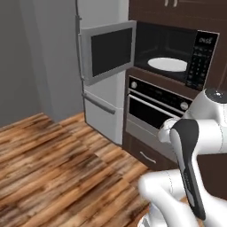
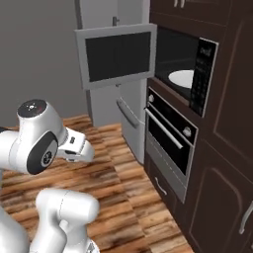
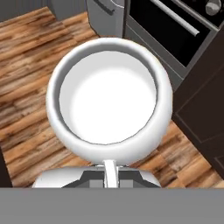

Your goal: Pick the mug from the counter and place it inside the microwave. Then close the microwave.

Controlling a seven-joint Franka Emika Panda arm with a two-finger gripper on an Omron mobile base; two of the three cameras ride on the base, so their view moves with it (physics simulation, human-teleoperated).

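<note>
— Is it holding the mug (image 3: 108,98)?

— It is. Looking along the hand, the gripper (image 3: 110,173) is pinched shut on the handle, and the mug is hanging in the air over the wood floor (image 3: 26,65), mouth facing the hand. Nothing inside it that I can see.

— So it's off the counter. Where's the microwave (image 1: 175,53)?

— Up in the dark cabinet wall, above the oven (image 1: 155,108). Its door (image 1: 108,51) is standing swung wide to the left, and the white turntable (image 1: 167,64) inside is bare. The arm (image 2: 42,138) is sitting folded low, well short of the opening, with the mug well below that shelf.

— Then we're watching the carry?

— I'd say so: picking done, placing not yet. Next it's needing to lift the mug to the cavity's height, reach in past the open door without clipping its edge, and set the mug upright on the turntable before letting go.

— And then the door.

— Yes, that's waiting; the hand will have to come out and around the door's far side to push it shut.
</note>
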